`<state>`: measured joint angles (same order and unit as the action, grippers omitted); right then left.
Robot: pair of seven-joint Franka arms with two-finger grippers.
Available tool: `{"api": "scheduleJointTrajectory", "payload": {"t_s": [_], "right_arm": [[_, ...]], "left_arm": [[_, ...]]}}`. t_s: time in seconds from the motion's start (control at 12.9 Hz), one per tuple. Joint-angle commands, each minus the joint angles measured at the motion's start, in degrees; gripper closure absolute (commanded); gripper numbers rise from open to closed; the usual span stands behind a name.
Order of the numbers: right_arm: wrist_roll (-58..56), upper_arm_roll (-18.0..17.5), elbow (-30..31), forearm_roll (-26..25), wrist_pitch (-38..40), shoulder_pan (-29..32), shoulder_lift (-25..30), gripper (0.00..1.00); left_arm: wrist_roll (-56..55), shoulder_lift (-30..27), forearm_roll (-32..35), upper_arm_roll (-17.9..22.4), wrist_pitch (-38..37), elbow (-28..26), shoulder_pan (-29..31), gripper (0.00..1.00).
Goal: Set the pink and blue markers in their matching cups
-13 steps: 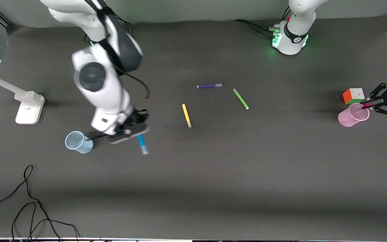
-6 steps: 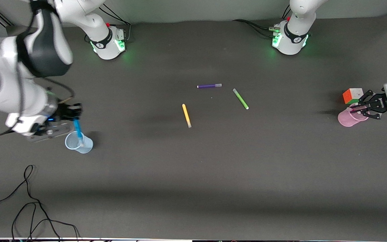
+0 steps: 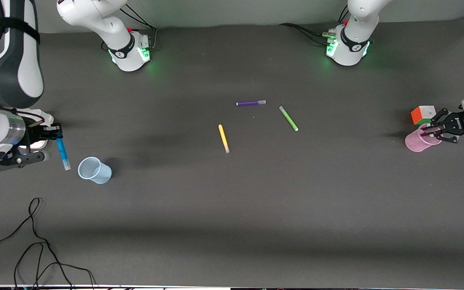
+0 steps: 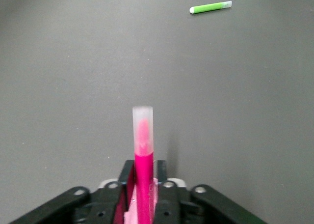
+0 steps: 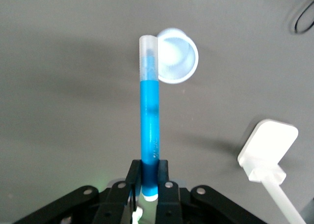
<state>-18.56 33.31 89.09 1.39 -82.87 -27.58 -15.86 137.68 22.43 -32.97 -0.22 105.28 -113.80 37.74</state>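
Observation:
My right gripper (image 3: 57, 137) is shut on the bright blue marker (image 3: 62, 152), which hangs pale end down over the table beside the pale blue cup (image 3: 94, 170), toward the right arm's end. In the right wrist view the gripper (image 5: 148, 169) holds the marker (image 5: 148, 121) with its tip just beside the cup's (image 5: 176, 55) rim. My left gripper (image 3: 429, 129) is starting to open around the pink marker (image 3: 432, 128) over the pale pink cup (image 3: 418, 142). In the left wrist view the gripper (image 4: 144, 171) is loosening around the marker (image 4: 143, 155); the cup is mostly hidden under it.
A multicoloured cube (image 3: 424, 114) stands right beside the pink cup. Yellow (image 3: 223, 138), purple (image 3: 251, 103) and green (image 3: 288, 118) pens lie mid-table. A white stand (image 5: 267, 148) sits near the right gripper. A black cable (image 3: 34, 241) lies nearer the camera than the blue cup.
My right gripper carried the blue marker toward the right arm's end, passed over the blue cup half a second ago, and now holds it beside the cup. My left gripper shifted slightly over the pink cup.

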Motion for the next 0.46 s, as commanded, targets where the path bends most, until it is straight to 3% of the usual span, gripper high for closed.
{"api": "scheduleJointTrajectory", "payload": {"t_s": [0.0, 0.39], "right_arm": [[-2.80, 0.18, -6.81, 3.08, 5.86, 3.57, -7.41, 1.00], [-3.50, -0.26, -8.23, 7.13, 7.54, 7.53, -15.41, 1.00]], "left_arm": [[1.54, 0.42, -1.13, -0.31, -0.96, 1.03, 0.67, 0.01], [-2.74, -0.54, -0.61, -0.31, -3.40, 4.27, -0.12, 0.01]]}}
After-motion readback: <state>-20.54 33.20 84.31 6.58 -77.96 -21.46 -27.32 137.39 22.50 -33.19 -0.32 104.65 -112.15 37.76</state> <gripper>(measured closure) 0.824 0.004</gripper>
